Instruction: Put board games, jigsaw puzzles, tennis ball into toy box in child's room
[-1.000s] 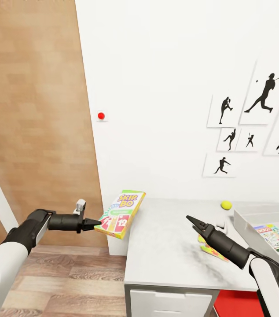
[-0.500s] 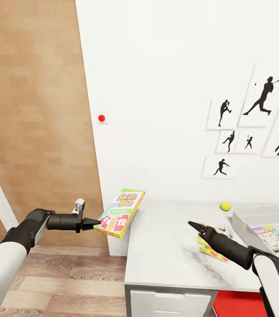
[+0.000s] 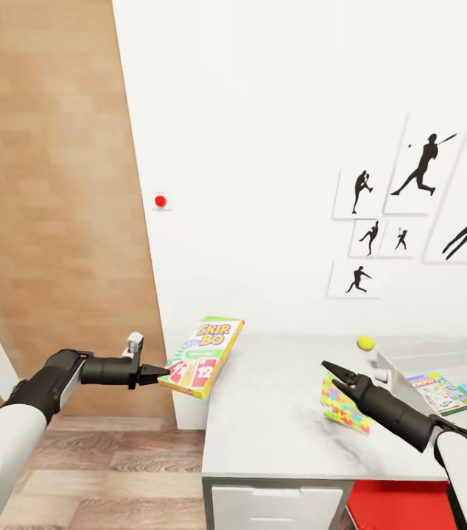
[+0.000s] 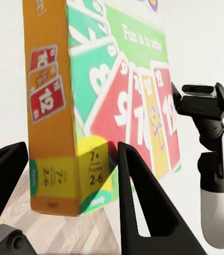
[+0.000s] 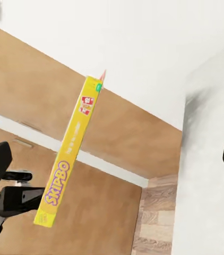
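The box in the left gripper (image 3: 161,373) read "SKIP BO" (image 3: 202,356) in purple on yellow, with red and green cards marked "12" on its face; the left wrist view showed "Fun is in order" partly legible and a "7+ / 2-6" badge at the corner pinched between the two fingers (image 4: 136,196). The right wrist view showed "SKIP-BO" again along the box's narrow yellow spine (image 5: 69,154). This board game was held in the air off the near left corner of the surface (image 3: 278,412), tilted, not resting on it.

The right gripper (image 3: 335,370) hovered over the surface with its jaws wide open, empty. Just beside and beyond it one jigsaw puzzle (image 3: 342,405) lay on the surface, a bright multicoloured box partly hidden by the arm. One tennis ball (image 3: 366,342) sat near the wall, close to the toy box (image 3: 395,366). The toy box, a clear bin at the surface's right end, held two colourful flat boxes (image 3: 460,391); their writing was too small to read.

On the wall hung six black silhouette prints of ball players (image 3: 418,165) and one red button (image 3: 160,200). A wooden panel (image 3: 49,184) stood to the left.
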Motion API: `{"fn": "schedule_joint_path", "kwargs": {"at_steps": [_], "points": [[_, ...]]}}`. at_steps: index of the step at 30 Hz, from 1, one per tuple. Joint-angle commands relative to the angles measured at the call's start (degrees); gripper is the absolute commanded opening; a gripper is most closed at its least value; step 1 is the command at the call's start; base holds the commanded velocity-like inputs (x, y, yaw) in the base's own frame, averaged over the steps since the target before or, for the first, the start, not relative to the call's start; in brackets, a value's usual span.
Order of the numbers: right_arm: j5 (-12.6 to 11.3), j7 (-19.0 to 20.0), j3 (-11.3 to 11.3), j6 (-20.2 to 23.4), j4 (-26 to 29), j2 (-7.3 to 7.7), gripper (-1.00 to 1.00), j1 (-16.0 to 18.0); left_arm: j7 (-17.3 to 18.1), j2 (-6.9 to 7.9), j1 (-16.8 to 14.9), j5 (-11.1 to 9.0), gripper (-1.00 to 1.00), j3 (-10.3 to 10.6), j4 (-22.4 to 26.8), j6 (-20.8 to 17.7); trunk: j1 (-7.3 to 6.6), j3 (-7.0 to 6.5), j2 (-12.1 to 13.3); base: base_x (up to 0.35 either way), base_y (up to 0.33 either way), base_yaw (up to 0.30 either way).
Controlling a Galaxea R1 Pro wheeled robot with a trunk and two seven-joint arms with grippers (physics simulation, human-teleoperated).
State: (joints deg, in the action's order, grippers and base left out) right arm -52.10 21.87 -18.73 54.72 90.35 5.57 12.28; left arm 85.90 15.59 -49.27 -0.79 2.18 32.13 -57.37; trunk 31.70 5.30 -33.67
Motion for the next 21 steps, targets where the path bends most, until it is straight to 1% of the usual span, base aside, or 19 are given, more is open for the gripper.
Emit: {"fn": "schedule_joint_path", "kwargs": {"at_steps": [1, 2, 5, 6, 7, 11, 14, 17, 21], "points": [[0.4, 2.9, -0.7, 0.3, 0.0, 0.06, 1.00, 0.1, 0.2, 0.02, 0.0, -0.1, -1.00, 0.2, 0.0, -0.6, -0.20, -0.08, 0.3, 0.000, 0.000, -0.265], [0.4, 3.7, -0.9, 0.3, 0.0, 0.08, 1.00, 0.1, 0.2, -0.01, 0.0, -0.1, -1.00, 0.2, 0.0, -0.6, -0.42, -0.26, 0.7, 0.000, 0.000, -0.268], [0.4, 7.9, -2.3, 0.4, 0.0, 0.14, 1.00, 0.1, 0.2, -0.09, 0.0, -0.1, -1.00, 0.1, 0.0, -0.6, -1.08, -0.79, 1.9, 0.000, 0.000, -0.274], [0.4, 8.6, -2.5, 0.4, 0.1, 0.16, 1.00, 0.1, 0.2, -0.09, 0.0, -0.1, -1.00, 0.1, 0.0, -0.6, -1.30, -0.97, 2.3, 0.000, 0.000, -0.276], [0.4, 10.1, -2.7, 0.4, 0.1, 0.18, 1.00, 0.1, 0.2, -0.10, 0.0, -0.1, -1.00, 0.1, 0.0, -0.6, -1.52, -1.15, 2.7, 0.000, 0.000, -0.277], [0.6, 17.0, -3.1, 0.3, 0.2, 0.22, 1.00, 0.2, 0.1, -0.05, 0.0, -0.1, -1.00, 0.1, 0.0, -0.5, -2.40, -1.90, 4.3, 0.000, 0.000, -0.279], [0.9, 20.6, -3.1, 0.2, 0.2, 0.23, 1.00, 0.2, 0.1, -0.04, 0.0, -0.1, -1.00, 0.1, 0.0, -0.5, -3.06, -2.50, 5.5, 0.000, 0.000, -0.279], [1.1, 22.7, -3.3, 0.1, 0.3, 0.28, 1.00, 0.2, 0.1, -0.01, 0.0, -0.1, -1.00, 0.2, 0.0, -0.5, -3.72, -3.12, 6.7, 0.000, 0.000, -0.279], [1.1, 23.4, -4.8, 0.1, 0.2, 0.39, 1.00, 0.3, 0.2, 0.11, 0.0, -0.1, -1.00, 0.3, 0.0, -0.2, -4.59, -3.95, 8.3, 0.000, 0.000, -0.279]]}}
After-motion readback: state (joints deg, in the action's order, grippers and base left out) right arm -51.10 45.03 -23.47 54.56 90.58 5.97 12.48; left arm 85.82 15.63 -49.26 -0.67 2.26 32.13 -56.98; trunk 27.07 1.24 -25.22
